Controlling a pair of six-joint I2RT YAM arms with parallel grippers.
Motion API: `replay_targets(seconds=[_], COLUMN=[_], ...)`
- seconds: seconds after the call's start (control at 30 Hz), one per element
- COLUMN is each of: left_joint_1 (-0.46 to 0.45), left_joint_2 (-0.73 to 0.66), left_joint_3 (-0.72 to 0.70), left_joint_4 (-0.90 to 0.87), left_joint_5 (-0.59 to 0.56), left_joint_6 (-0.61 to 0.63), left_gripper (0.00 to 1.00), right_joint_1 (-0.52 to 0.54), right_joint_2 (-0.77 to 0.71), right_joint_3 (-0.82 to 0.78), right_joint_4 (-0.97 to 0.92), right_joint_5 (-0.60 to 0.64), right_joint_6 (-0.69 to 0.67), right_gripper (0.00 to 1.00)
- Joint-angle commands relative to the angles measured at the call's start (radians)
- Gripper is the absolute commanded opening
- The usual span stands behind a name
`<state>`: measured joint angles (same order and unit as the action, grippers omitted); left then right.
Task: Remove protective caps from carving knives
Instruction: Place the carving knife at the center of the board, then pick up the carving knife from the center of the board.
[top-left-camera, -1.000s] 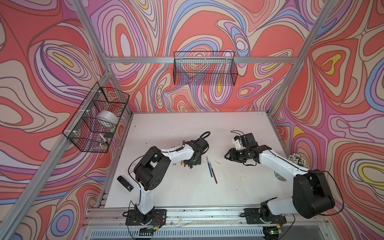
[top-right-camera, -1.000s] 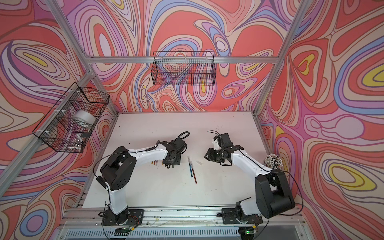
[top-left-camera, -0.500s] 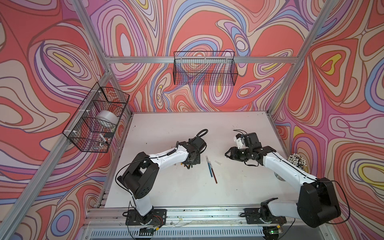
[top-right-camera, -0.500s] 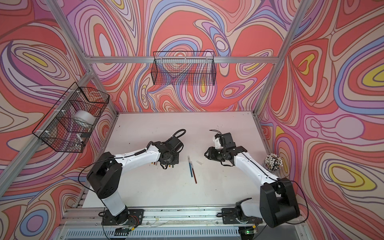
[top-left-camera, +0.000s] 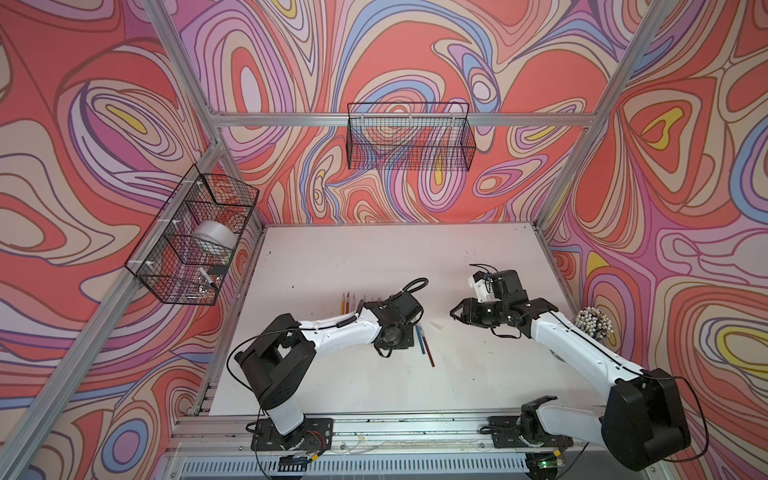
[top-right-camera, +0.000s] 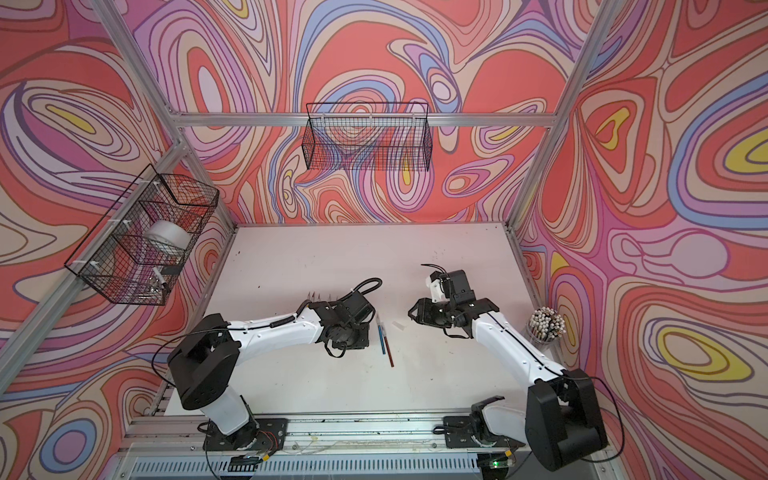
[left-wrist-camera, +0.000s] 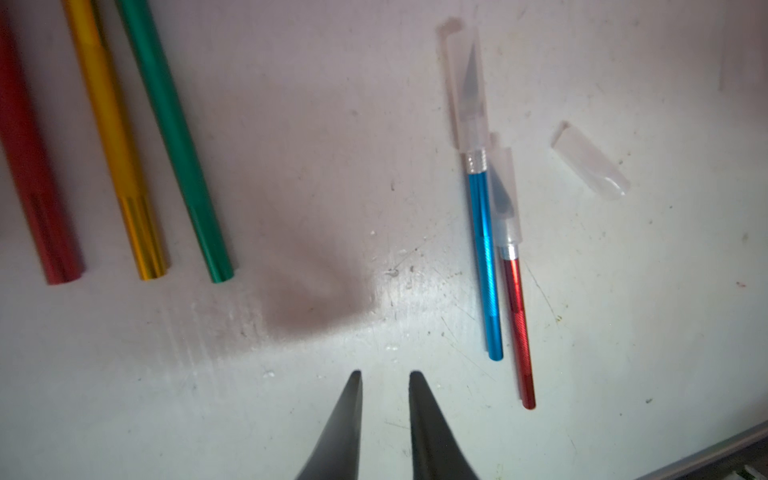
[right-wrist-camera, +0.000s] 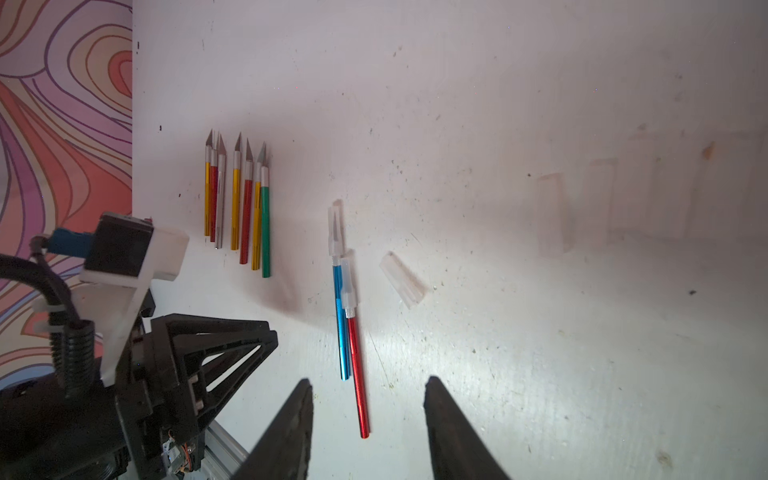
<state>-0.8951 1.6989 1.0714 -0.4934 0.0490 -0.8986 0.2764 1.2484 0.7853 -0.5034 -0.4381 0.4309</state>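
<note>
Jaws stand empty, about half open on the right gripper (right-wrist-camera: 369, 380) and barely parted on the left gripper (left-wrist-camera: 386, 372), the nearer one to the capped blue knife (left-wrist-camera: 484, 257) lying crosswise between them, capped red knife (left-wrist-camera: 517, 328) touching it.

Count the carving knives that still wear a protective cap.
2. The blue knife and the red knife lie side by side, touching, between the row of bare-bladed knives and a loose cap. The left arm may hide more.
</note>
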Motion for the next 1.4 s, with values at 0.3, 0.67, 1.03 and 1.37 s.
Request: replay_targets(seconds=[0.3, 0.67, 1.03, 1.37], left_joint_1=[-0.028, -0.031, -0.041, -0.054], left_joint_2=[0.053, 0.097, 0.142, 0.177], left_joint_3=[0.069, 0.106, 0.136, 0.154], left_joint_4=[-0.002, 0.009, 0.018, 0.022], left_joint_5=[0.003, 0.021, 0.041, 0.054], left_joint_6=[-0.025, -0.014, -0.014, -0.019], left_gripper=[0.24, 0.24, 0.24, 0.25], right_joint_1=[0.006, 0.006, 0.006, 0.006], right_joint_2=[-0.012, -0.003, 0.004, 0.002], right_joint_3=[-0.005, 0.010, 0.019, 0.010], right_joint_4=[-0.032, -0.047, -0.052, -0.049], right_joint_5=[0.015, 0.021, 0.022, 0.022], right_joint_6=[-0.019, -0.023, -0.018, -0.019], right_gripper=[0.46, 0.46, 0.46, 0.46])
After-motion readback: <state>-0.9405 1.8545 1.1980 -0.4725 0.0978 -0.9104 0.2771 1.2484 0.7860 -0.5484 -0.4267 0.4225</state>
